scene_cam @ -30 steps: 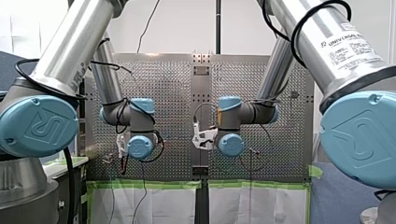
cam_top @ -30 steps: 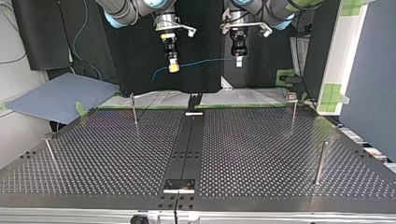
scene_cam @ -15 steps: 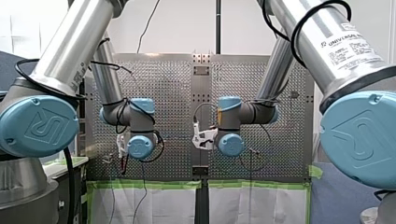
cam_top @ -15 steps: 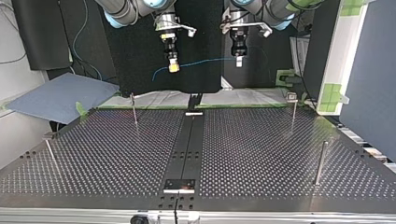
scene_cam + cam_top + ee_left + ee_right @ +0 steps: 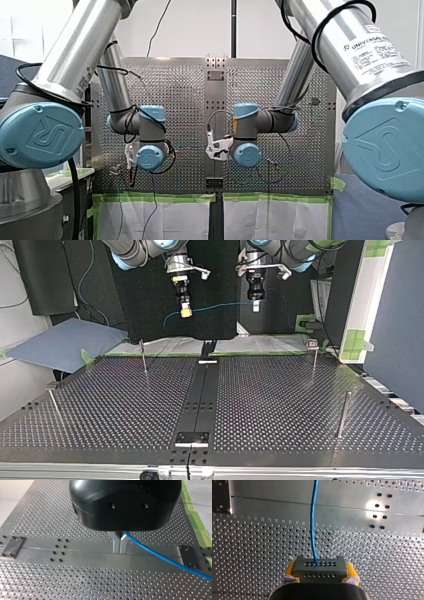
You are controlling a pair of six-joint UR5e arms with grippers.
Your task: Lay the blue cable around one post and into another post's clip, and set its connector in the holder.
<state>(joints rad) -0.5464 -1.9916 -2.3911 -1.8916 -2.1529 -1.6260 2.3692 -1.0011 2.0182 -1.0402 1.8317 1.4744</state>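
Observation:
In the right wrist view my right gripper (image 5: 320, 576) is shut on a dark grey connector (image 5: 319, 565), held between its yellow pads (image 5: 290, 570). The blue cable (image 5: 313, 525) leaves the connector and runs ahead over the perforated table. My left gripper (image 5: 119, 547) has its metal fingers shut on the blue cable (image 5: 155, 555), which trails off to one side. In the top view both grippers hang high above the table's far edge, my right gripper (image 5: 185, 312) at the left and my left gripper (image 5: 256, 305) at the right. The cable (image 5: 220, 305) spans between them.
Several thin posts stand on the table: one (image 5: 143, 357) at the top view's far left, one (image 5: 314, 360) far right with a clip head, one (image 5: 342, 415) near right, one (image 5: 54, 407) near left. A small plate (image 5: 192, 438) sits on the dark centre strip.

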